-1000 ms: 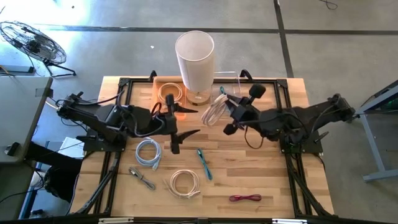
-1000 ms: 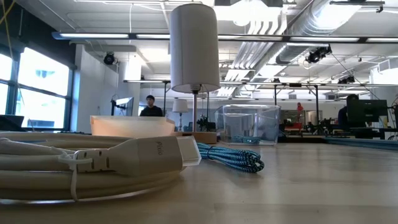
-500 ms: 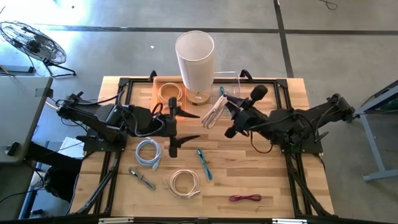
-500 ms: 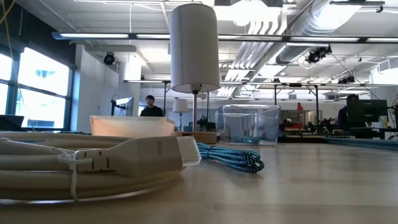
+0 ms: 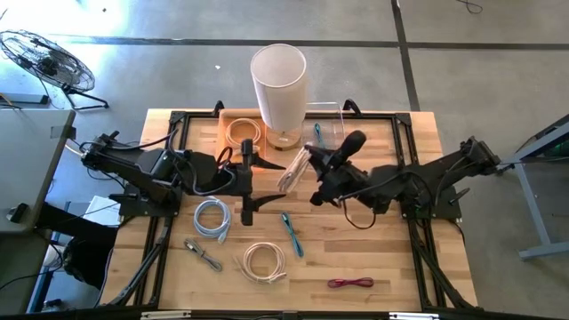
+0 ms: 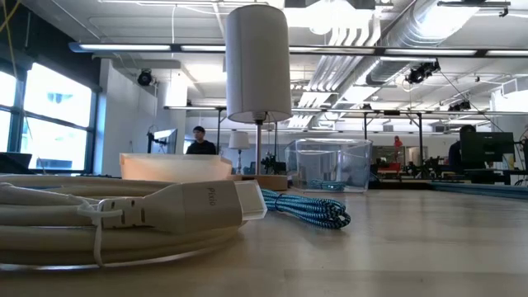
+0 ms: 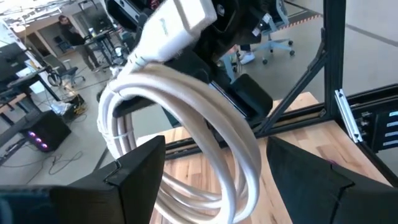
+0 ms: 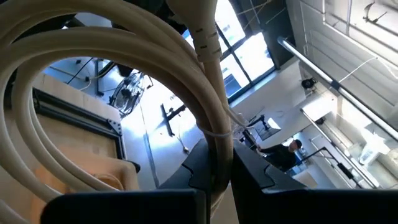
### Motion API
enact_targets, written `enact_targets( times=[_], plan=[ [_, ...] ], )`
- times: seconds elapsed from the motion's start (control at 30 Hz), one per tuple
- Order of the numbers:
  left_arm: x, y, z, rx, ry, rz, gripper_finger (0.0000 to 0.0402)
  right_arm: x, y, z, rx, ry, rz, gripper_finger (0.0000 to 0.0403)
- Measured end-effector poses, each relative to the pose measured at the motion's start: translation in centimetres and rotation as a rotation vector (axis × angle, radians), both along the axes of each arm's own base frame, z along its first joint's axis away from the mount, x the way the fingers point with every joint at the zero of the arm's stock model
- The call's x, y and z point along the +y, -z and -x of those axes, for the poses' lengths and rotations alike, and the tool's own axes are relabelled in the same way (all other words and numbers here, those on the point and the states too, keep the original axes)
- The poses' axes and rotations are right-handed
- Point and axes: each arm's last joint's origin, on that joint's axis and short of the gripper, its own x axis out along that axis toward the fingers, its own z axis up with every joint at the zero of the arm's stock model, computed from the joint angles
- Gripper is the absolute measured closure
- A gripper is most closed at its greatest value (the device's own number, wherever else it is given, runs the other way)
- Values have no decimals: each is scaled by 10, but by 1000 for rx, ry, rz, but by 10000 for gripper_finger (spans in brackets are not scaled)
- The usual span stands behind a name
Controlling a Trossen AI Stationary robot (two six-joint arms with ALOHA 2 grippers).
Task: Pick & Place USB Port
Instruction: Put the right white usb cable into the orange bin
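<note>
Apparently mid-handover, the right gripper (image 5: 307, 164) pinches the white coiled USB cable (image 5: 294, 167) aloft at bench centre, while the left gripper (image 5: 265, 178), at nine o'clock, waits with fingers spread; next, close them around the coil.

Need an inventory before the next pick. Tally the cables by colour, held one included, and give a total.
White or cream coils: 3, one in the tan tray, one on the table, one held by the right gripper
Light blue coil: 1
Teal cables: 2, one on the table, one in the clear bin
Grey cable: 1
Red cable: 1
Total: 8
</note>
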Motion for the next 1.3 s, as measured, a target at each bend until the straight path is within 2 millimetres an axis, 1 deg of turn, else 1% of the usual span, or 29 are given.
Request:
enact_targets(
  times=[0.3,0.37,0.43,0.53,0.6,0.67,0.7,0.73,0.8,1.03,1.13,1.3],
  plan=[
    [-1,2,-3,7,-14,9,128,0,-7,1,-12,-13,4,379],
    [-1,4,-5,10,-15,13,136,0,-8,1,-5,-13,16,379],
    [-2,6,-8,14,-22,12,153,0,-8,1,-2,-13,20,379],
    [-3,10,-12,32,-29,-1,204,-1,-8,1,-1,-9,20,379],
    [-4,12,-13,38,-38,-8,259,-1,-8,1,0,-7,21,379],
    [-4,12,-14,46,-40,-28,334,-1,-8,1,6,-12,25,379],
    [-4,13,-14,49,-42,-37,363,-1,-7,1,12,-12,29,379],
    [-3,13,-14,48,-48,-42,369,-1,-7,1,15,-9,30,377],
    [-3,12,-14,45,-71,-50,369,-2,-7,2,18,-9,28,365],
    [-1,11,-12,37,-135,-72,369,-3,-6,3,29,57,21,305],
    [-1,10,-12,32,-150,-75,369,0,-5,5,35,88,20,280],
    [3,8,-7,47,-195,-120,369,8,-8,15,74,211,49,238]
  ],
)
